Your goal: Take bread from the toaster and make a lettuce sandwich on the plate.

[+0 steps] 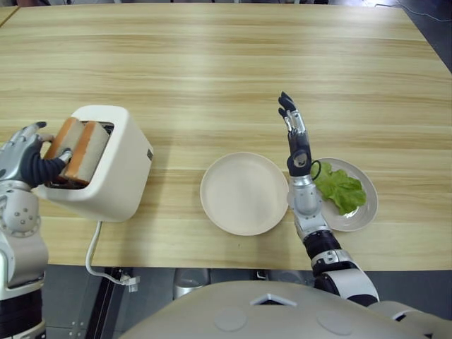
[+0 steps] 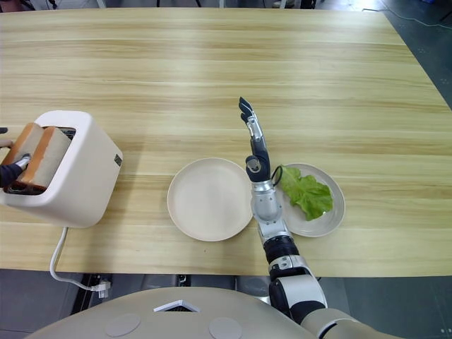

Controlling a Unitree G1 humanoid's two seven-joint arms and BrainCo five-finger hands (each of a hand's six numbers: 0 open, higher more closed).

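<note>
**Right hand waiting by the empty plate, left hand on the bread, no sandwich begun**

Nearest to me, my right hand [image 1: 295,138] stands upright above the near part of the table [image 1: 212,70], fingers straight and holding nothing.

The bread [image 1: 85,152] is two toasted slices standing side by side in the slots of the toaster [image 1: 120,173]. They stick well up out of its top. The toaster is white and sits at the far left of the table, and its cord [image 1: 92,247] trails over the near edge. My left hand [image 1: 28,159] is at the toaster's outer side with its fingers open at the bread. One dark finger lies across the slices' near end. The grip is still open, and I cannot tell whether it will take one slice or both. Neither slice is out of its slot yet.

To the right of the toaster, well apart from it, the plate [image 1: 244,192] is round, pale and bare. My right hand rises just beside its right rim. Past that hand a smaller plate [image 1: 371,205] holds the lettuce [image 1: 340,189], one green leaf lying flat and untouched.

By my judgement the task is at its first step. Bread is not yet gripped or lifted. Left to do: carry a slice to the plate, lay the lettuce on it, and close it with the second slice
</note>
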